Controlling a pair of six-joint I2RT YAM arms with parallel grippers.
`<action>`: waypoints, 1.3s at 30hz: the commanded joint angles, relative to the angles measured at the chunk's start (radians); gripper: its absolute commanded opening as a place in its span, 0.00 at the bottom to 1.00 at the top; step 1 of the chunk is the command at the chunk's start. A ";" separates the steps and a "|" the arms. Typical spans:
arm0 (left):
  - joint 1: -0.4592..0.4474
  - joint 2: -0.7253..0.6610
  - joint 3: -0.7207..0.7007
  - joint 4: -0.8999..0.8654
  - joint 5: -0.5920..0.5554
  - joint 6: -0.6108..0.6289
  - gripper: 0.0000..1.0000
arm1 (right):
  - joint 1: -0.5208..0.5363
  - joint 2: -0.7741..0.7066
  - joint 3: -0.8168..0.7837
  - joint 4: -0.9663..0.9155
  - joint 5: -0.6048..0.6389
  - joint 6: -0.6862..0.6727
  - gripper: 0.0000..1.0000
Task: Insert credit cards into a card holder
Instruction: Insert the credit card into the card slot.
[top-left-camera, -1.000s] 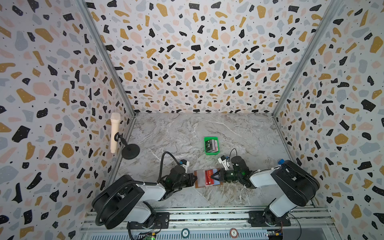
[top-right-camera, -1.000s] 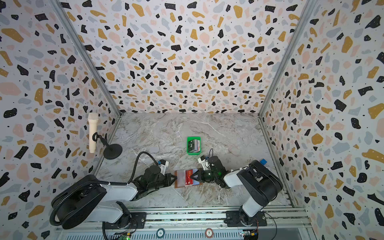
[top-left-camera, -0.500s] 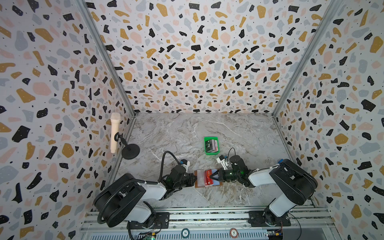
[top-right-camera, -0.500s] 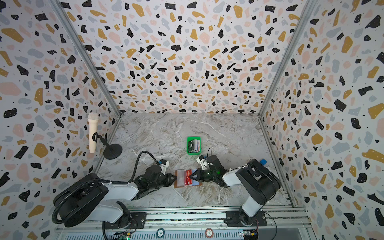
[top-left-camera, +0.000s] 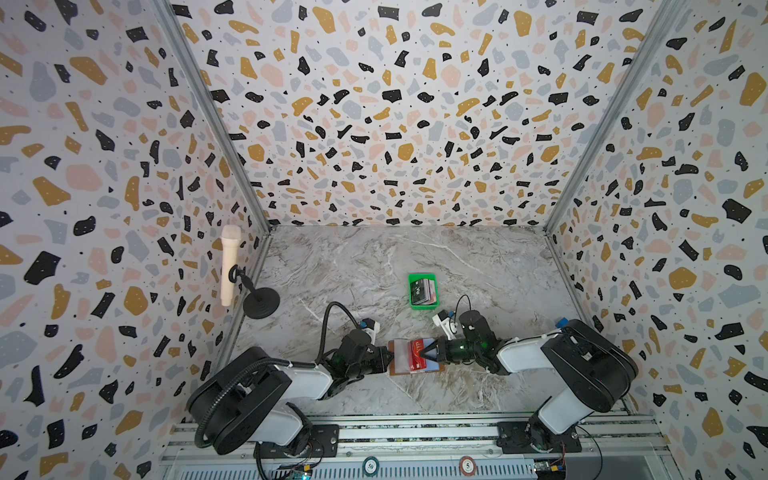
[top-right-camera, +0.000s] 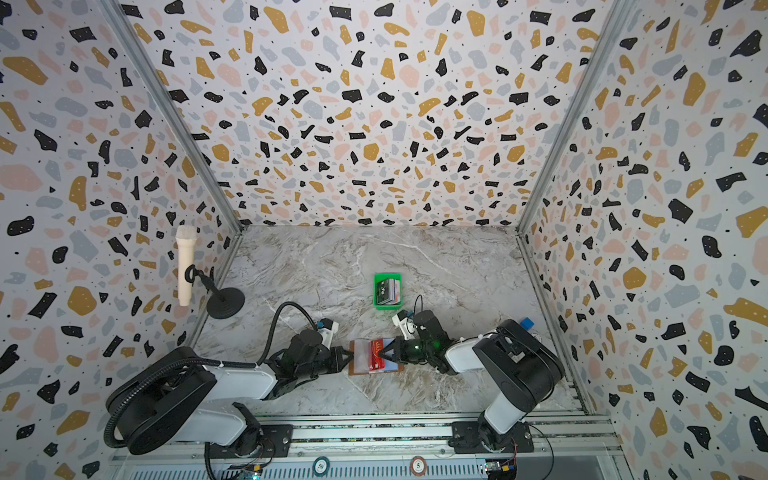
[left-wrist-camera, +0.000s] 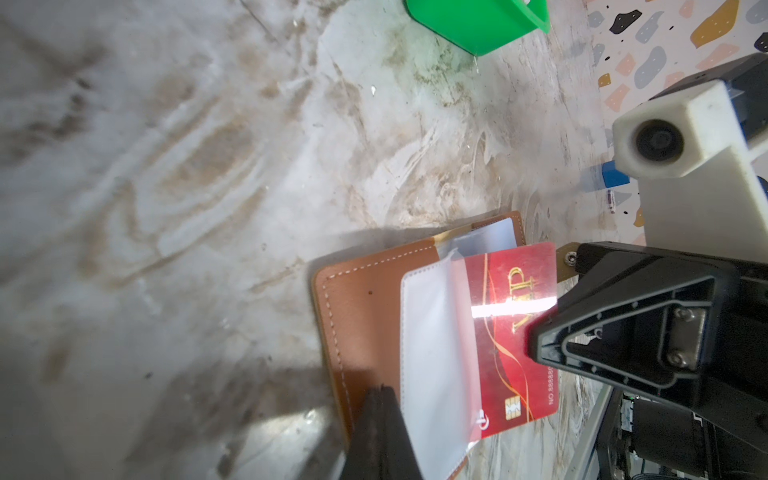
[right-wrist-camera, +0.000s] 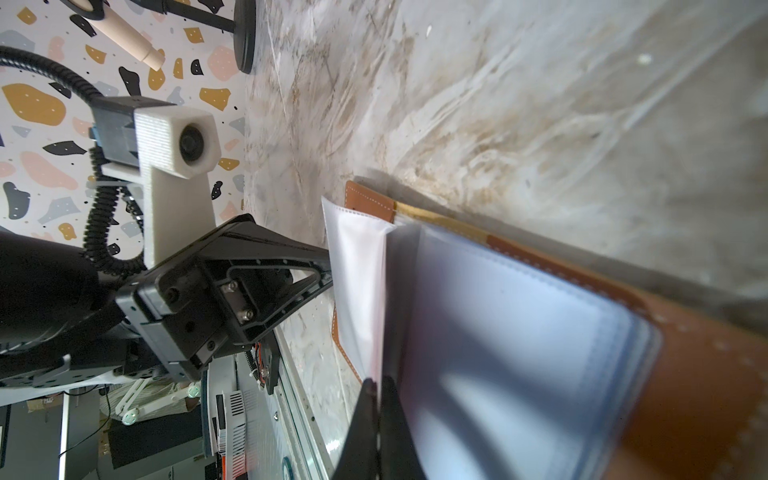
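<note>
The tan card holder (top-left-camera: 398, 358) (top-right-camera: 359, 356) lies open on the marble near the front. My left gripper (top-left-camera: 390, 359) (left-wrist-camera: 380, 392) is shut at its left side, tips at the edge of a raised clear sleeve (right-wrist-camera: 357, 270). A red credit card (top-left-camera: 415, 353) (left-wrist-camera: 511, 332) sits partly inside that sleeve. My right gripper (top-left-camera: 422, 355) (right-wrist-camera: 380, 384) is shut on the card's outer edge. More credit cards (top-left-camera: 424, 291) (top-right-camera: 388, 291) stand in a small green tray (top-left-camera: 422, 306).
A cream microphone (top-left-camera: 230, 266) on a black round-based stand (top-left-camera: 261, 303) stands at the left wall. The green tray is just behind the right wrist. Terrazzo walls close in three sides, and a metal rail (top-left-camera: 415, 432) runs along the front.
</note>
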 joint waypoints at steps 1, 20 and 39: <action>0.011 0.010 -0.008 -0.070 0.014 0.021 0.00 | 0.008 -0.035 0.011 0.008 -0.025 -0.023 0.00; 0.031 0.033 -0.008 -0.059 0.050 0.018 0.00 | 0.006 -0.001 0.030 0.028 -0.044 -0.027 0.00; 0.031 0.031 0.009 -0.064 0.041 0.027 0.00 | 0.042 0.050 0.139 -0.237 0.077 -0.107 0.25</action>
